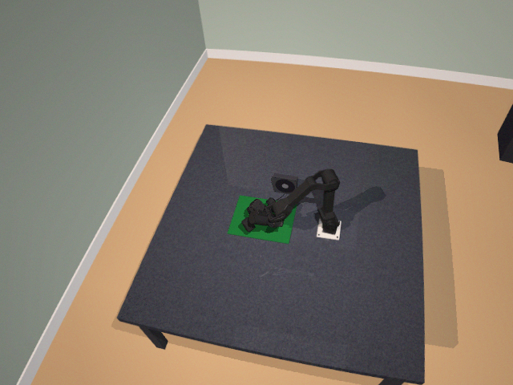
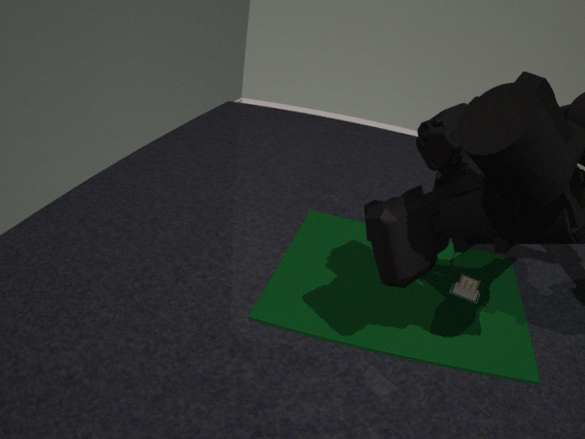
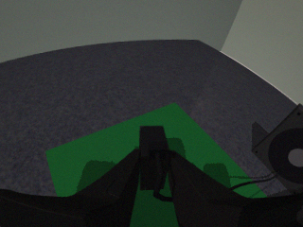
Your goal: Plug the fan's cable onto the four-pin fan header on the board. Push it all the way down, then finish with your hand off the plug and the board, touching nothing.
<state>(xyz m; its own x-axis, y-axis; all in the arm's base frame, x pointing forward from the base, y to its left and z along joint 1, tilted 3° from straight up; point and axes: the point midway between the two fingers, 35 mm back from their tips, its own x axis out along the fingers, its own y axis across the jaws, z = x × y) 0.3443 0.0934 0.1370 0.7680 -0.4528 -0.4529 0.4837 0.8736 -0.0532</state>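
The green board [image 1: 236, 228] [image 2: 292, 302] [image 3: 171, 118] lies flat on the table. The pale four-pin header [image 2: 465, 289] stands on it with its pins bare; it is hidden by the arm in the top view and does not show in the wrist view. My gripper [image 3: 153, 155] is shut on the fan's black plug [image 3: 151, 136], which sticks out beyond the fingertips. The hand is steeply tilted, low over the board. Its fingertips and the plug cannot be made out in the top and exterior views. The black fan [image 1: 284, 184] [image 3: 278, 156] stands beside the board, its cable [image 3: 258, 182] running towards the plug.
The dark table [image 1: 289, 314] [image 2: 142, 330] carries the arm's white base plate [image 1: 328, 237] to the right of the board. The fan stands close to the board's back edge. The arm's shadow covers much of the board, including around the header.
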